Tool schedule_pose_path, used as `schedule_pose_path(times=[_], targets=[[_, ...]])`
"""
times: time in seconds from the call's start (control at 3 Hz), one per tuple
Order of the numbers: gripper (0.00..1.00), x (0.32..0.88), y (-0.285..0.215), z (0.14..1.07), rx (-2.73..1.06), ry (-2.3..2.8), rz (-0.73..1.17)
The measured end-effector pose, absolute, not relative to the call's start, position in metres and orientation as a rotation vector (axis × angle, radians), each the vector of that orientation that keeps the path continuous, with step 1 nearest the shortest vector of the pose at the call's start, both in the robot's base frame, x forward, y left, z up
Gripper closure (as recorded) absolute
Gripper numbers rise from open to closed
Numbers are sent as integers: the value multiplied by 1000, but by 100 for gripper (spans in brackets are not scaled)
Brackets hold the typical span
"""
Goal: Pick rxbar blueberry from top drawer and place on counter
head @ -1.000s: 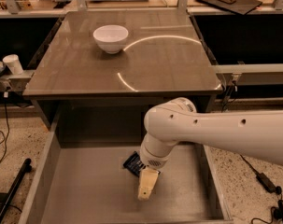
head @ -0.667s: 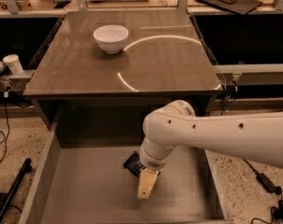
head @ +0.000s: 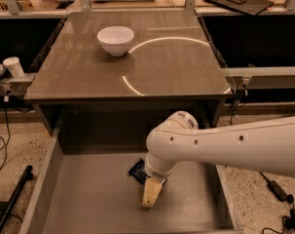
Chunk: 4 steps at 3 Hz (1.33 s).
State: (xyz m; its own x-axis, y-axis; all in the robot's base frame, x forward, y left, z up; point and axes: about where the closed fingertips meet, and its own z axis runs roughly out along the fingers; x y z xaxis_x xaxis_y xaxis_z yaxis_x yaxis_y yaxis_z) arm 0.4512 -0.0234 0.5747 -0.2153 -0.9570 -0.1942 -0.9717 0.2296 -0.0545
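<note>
Navy bar point(head: 137, 170) is lying flat on the floor of the drawer point(head: 83, 204), about mid-width, nearer the drawer's back than its front. Only its left end and a small right corner are showing; the rest is sitting hidden under the wrist. Pale print is showing on the wrapper, too small to read.

Gripper point(head: 151, 199) is hanging down inside the drawer, just front-right of the bar's visible end, its tan end pointing at the drawer floor and tilting slightly left. Apart, together or clamped on something: can't tell. Also can't tell if it's touching the bar or the drawer floor.

White arm point(head: 225, 145) is coming in from the right, crossing over the drawer's right wall and bending down at a round joint just below the front edge of the counter point(head: 176, 72).

Drawer is standing pulled out under that front edge: grey, plain bottom, straight walls, nearly counter-wide.

Counter is looking glossy brown-grey, with a curved light reflection running across its middle. White bowl point(head: 116, 40) is sitting upright towards the back-left corner, well apart from the bar.

Off the bench: white cup point(head: 13, 66) is standing on a ledge past the counter's left edge. Black pole point(head: 10, 199) is lying on the speckled floor point(head: 20, 150) left of the drawer. Cables point(head: 277, 190) are trailing on the floor on both sides.
</note>
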Motion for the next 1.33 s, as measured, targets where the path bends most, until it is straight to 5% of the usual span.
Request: schedule_pose_path(times=[0.67,1.33], targets=[[58,451,-23,575,-1838,2310,117],[100,451,-22,598,-1838,2310,117]])
